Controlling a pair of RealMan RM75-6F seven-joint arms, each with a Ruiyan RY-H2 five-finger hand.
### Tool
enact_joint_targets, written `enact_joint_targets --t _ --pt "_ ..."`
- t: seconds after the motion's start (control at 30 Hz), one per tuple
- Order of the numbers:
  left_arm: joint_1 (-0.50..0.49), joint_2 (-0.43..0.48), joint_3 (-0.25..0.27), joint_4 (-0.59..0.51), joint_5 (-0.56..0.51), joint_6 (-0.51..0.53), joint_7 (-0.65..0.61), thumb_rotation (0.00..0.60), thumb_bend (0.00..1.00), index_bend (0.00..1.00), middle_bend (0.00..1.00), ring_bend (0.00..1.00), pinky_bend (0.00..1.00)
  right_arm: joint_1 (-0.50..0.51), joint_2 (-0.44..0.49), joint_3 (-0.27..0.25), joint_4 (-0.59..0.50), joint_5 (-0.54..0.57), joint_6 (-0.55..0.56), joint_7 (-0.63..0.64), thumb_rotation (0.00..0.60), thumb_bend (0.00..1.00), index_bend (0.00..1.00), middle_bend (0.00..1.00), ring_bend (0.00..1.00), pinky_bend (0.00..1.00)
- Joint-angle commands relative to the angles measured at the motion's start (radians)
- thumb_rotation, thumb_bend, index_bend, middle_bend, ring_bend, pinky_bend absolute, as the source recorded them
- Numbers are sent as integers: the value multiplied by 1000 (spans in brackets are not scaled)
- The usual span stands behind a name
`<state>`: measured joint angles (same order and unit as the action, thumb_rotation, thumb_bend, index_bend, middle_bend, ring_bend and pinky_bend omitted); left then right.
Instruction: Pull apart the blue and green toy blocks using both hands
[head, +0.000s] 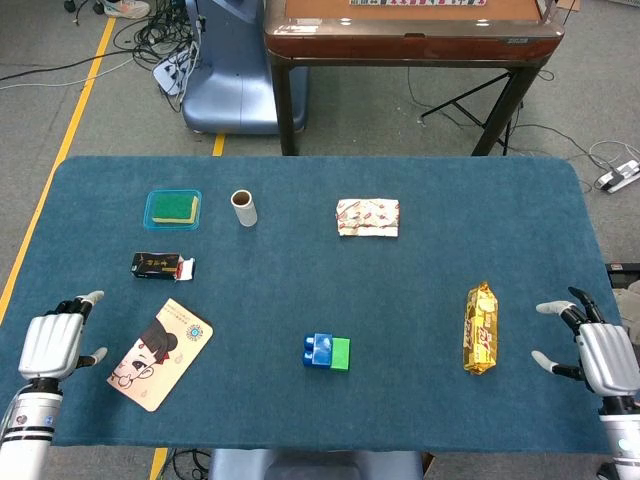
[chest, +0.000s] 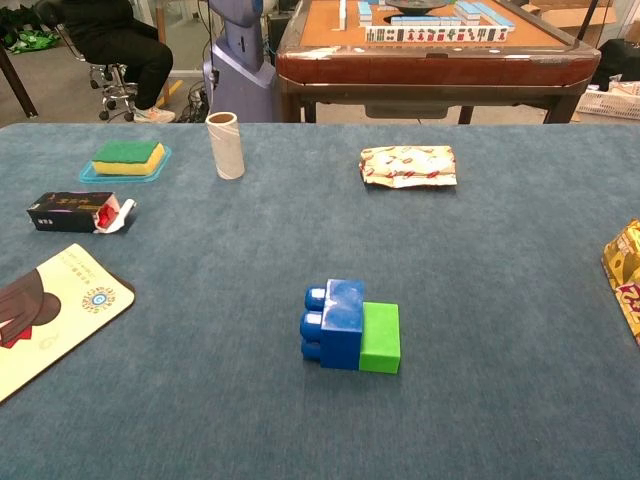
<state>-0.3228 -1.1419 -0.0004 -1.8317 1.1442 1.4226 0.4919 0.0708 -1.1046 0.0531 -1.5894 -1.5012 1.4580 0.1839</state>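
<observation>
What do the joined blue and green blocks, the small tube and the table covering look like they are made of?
Blue block and green block: likely hard moulded plastic, smooth and slightly glossy, with rounded studs. Tube: probably cardboard, matte beige, hollow, standing upright. Table covering: seems a felt-like cloth, matte teal with a fine nap and no shine.

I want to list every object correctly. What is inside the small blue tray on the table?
The blue tray holds one sponge, green on top and yellow below. The tray floor under the sponge is covered, so anything beneath it cannot be seen.
</observation>
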Motion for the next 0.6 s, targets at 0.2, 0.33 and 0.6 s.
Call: enact_joint_targets --t 0.2,0.33,0.6 --pt "-34 -29 -25 -13 12 -61 24 600 0 178 271 288 498 4 -1 5 23 0 -3 23 600 0 354 351 376 588" --pt "-83 -47 -58 -33 15 -123 30 600 0 97 271 310 571 6 -4 4 30 1 -9 32 600 0 354 351 376 588" --pt "-221 -129 -131 -4 36 -275 25 600 0 0 637 766 932 -1 -10 -1 37 5 -8 25 600 0 355 351 376 588"
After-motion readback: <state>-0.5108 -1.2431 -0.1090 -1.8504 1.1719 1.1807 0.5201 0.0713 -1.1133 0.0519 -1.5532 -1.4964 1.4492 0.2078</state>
